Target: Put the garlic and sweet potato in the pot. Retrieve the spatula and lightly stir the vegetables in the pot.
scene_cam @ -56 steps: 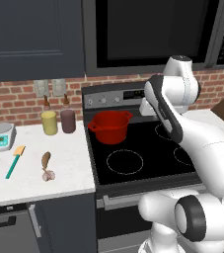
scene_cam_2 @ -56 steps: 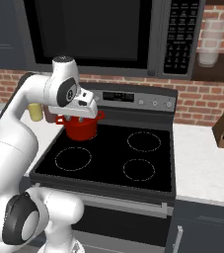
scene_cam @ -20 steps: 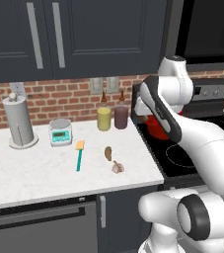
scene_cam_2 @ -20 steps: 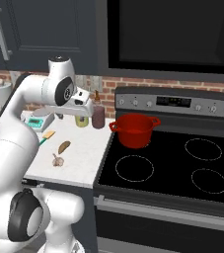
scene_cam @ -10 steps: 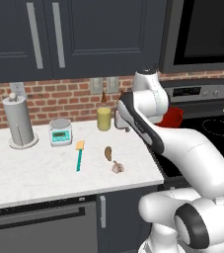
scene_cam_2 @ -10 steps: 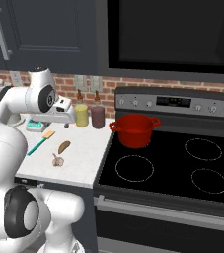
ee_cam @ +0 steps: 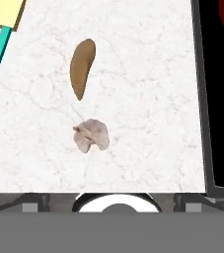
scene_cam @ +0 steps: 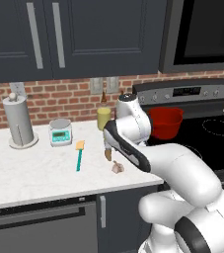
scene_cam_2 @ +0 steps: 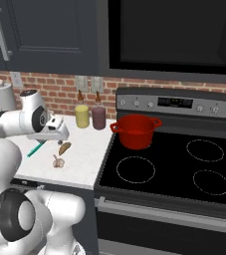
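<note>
In the hand view the pale garlic (ee_cam: pixel 90 135) lies on the white counter just above my gripper (ee_cam: pixel 111 201), which is open with its dark fingertips (ee_cam: pixel 34 200) wide apart and nothing between them. The tan sweet potato (ee_cam: pixel 81 66) lies just beyond the garlic. The spatula (ee_cam: pixel 0 44) sits at the upper left, its teal handle ending in a yellow head. From the right base view my gripper (scene_cam_2: pixel 59 135) hangs over the sweet potato (scene_cam_2: pixel 64 148) and garlic (scene_cam_2: pixel 58 161). The red pot (scene_cam_2: pixel 135 131) stands on the stove's back left burner, apart from my arm.
A yellow jar (scene_cam_2: pixel 82 116) and a maroon jar (scene_cam_2: pixel 98 118) stand at the brick wall. A kitchen scale (scene_cam: pixel 60 132) and a paper towel roll (scene_cam: pixel 18 121) sit further left. The black stove (scene_cam_2: pixel 169 169) borders the counter on the right.
My arm has swung left from beside the pot to above the garlic and sweet potato on the counter. The gripper has stayed open. Nothing on the counter has moved.
</note>
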